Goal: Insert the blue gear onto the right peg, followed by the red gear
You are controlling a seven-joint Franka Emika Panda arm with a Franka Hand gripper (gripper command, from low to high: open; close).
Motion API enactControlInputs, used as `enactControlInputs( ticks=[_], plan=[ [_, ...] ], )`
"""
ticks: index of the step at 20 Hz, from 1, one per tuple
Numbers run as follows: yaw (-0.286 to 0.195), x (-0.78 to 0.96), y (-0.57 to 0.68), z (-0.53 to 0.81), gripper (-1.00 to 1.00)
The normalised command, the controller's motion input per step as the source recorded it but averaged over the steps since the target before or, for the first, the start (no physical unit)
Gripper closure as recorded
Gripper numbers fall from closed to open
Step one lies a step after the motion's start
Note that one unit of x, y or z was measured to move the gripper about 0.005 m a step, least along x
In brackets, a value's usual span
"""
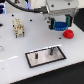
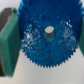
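White bench (image 1: 15,60) in the exterior view, glossy, lit from above. End effector (image 1: 57,26) hangs above it toward the exterior view's right, clamped on the blue gear (image 1: 60,26), which is off the bench, held flat between the fingers. Red gear (image 1: 68,34) lies on the bench just beside and below the blue one, toward the exterior view's right. Grey plate (image 1: 37,58) with black border sits lower on the bench, well apart from both gears. Right peg (image 1: 52,50) stands upright near the plate's right end; the second pin (image 1: 36,56) stands nearer the left end, blurry. A beige block (image 1: 18,27) stands on the exterior view's left.

Wrist view: blue gear (image 2: 50,35) fills the frame, teeth clear around the rim, pale hub hole in the middle. Teal finger pads (image 2: 9,42) press its edge on both sides. White bench shows blurred behind it.
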Motion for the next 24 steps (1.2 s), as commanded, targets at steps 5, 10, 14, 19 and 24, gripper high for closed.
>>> enactControlInputs(
  ticks=[5, 10, 14, 19, 24],
  plan=[
    [0.000, 0.81, -0.26, 0.23, 1.00],
    [0.000, 0.75, -0.28, 0.16, 1.00],
    [0.000, 0.65, -0.25, 0.09, 1.00],
    [0.000, 0.50, -0.19, 0.00, 1.00],
    [0.000, 0.30, -0.12, -0.05, 1.00]
  ],
)
